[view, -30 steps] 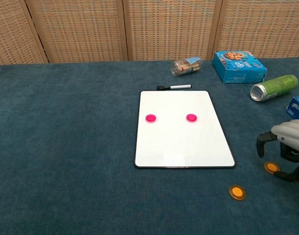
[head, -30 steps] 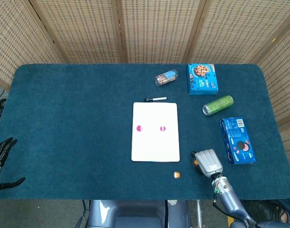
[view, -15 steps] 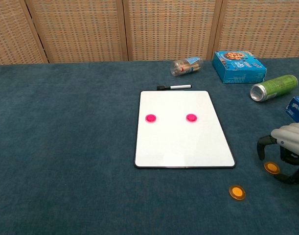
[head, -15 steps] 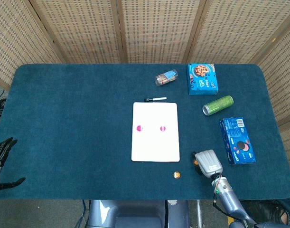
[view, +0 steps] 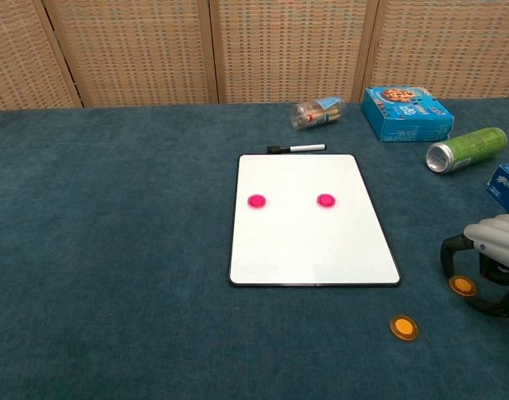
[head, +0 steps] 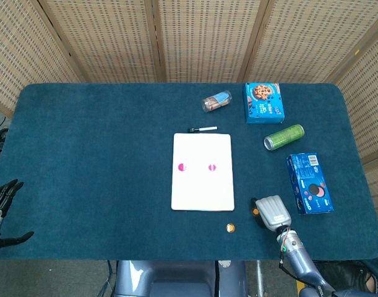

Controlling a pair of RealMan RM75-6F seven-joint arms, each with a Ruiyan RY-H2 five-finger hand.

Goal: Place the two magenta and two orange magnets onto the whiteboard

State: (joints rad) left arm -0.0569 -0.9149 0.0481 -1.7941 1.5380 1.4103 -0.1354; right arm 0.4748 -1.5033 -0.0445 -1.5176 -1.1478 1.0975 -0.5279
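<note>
Two magenta magnets (view: 256, 201) (view: 325, 200) are sitting on the whiteboard (view: 312, 242). Off the whiteboard's near right corner, the right hand (view: 490, 260) is down at one orange magnet (view: 462, 286), fingers partly open around it, gripping nothing. The other orange magnet (view: 403, 327) is lying nearer that corner. The left hand (head: 3, 204) is hovering open far left of the whiteboard.
</note>
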